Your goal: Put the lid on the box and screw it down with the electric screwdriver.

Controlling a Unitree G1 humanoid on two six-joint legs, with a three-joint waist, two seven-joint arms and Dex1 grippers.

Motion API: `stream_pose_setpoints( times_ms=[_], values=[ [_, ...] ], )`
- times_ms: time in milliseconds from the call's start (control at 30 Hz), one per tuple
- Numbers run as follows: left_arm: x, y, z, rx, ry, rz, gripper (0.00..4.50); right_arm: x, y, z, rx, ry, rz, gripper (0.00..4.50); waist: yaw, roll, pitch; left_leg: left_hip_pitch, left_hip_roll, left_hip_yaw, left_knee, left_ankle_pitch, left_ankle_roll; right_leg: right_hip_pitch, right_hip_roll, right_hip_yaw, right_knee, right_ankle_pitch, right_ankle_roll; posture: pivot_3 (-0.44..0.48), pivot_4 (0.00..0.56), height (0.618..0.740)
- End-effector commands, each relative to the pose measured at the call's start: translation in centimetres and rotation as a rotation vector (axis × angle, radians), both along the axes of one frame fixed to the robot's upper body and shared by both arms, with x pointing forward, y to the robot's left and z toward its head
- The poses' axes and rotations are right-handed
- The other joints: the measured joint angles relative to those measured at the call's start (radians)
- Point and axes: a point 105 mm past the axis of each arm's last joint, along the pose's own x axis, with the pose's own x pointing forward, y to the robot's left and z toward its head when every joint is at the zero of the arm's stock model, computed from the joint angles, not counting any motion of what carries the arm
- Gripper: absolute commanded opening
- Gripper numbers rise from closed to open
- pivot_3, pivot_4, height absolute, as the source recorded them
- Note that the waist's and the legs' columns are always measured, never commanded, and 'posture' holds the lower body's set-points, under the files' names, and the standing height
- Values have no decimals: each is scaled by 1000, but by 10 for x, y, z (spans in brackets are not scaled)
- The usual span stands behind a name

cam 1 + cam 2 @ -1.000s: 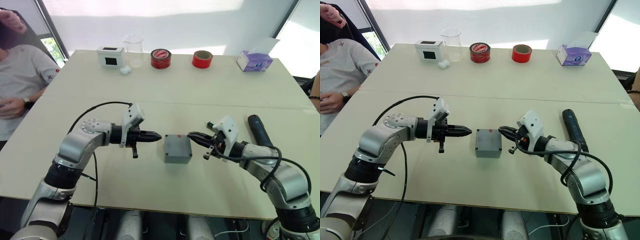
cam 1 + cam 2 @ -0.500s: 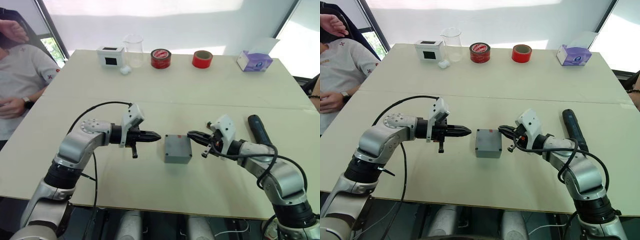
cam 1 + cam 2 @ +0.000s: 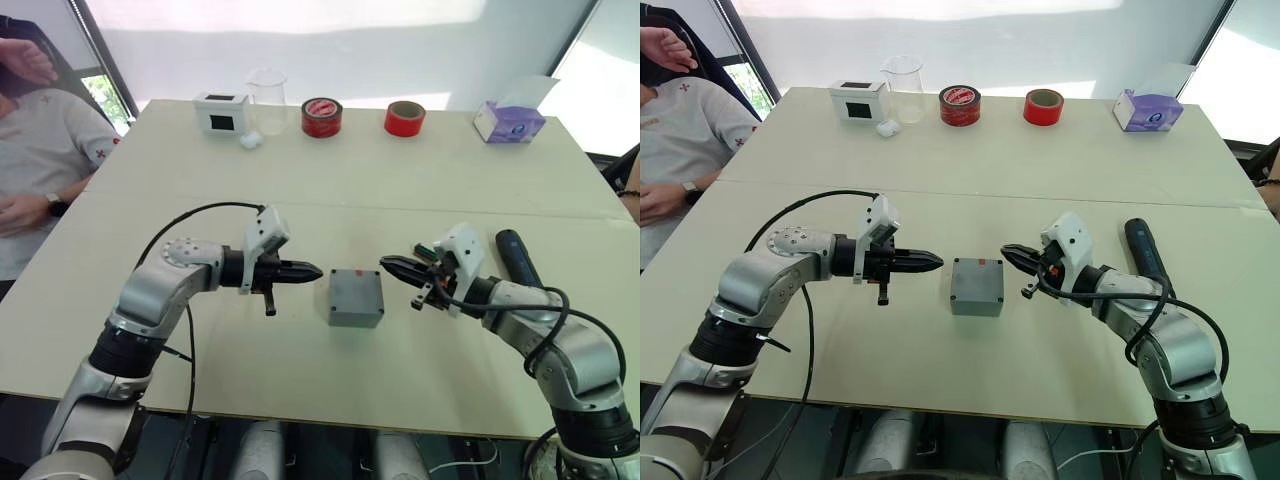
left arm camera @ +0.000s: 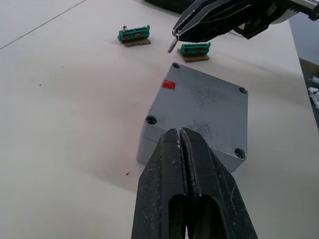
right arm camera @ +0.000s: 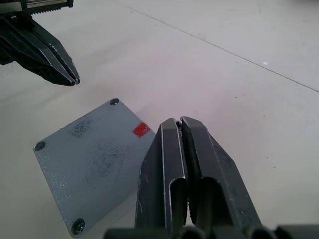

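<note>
The table [image 3: 420,170] carries everything; the grey box [image 3: 356,297] sits near its front edge between the two arms, lid [image 4: 207,107] already seated, red mark up, screw holes at the corners. The electric screwdriver [image 3: 516,255] lies untouched beyond the right arm. The left gripper [image 3: 312,271] hovers just beside the box, fingers pressed together on nothing. The right gripper [image 3: 390,265] is closed on a small screw. Judging the next step: the right gripper should set its screw into a corner hole of the box, then open, while the left steadies the box against twisting.
</note>
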Motion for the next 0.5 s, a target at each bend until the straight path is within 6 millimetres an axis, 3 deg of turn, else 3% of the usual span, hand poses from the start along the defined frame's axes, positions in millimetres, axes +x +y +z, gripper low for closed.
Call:
stream_pose_setpoints(
  times_ms=[33, 500],
  values=[
    [0, -5, 8, -10, -42, -24, 0, -4, 2, 9, -3, -42, 15, 27, 0, 0, 0, 0, 0, 0, 0, 0, 0, 0, 0, 0, 0, 0, 0, 0, 150, 715],
    [-1, -3, 7, -1, -41, -16, 0, -5, 3, -5, -46, -8, 36, 27, 0, 0, 0, 0, 0, 0, 0, 0, 0, 0, 0, 0, 0, 0, 0, 0, 150, 715]
  ],
)
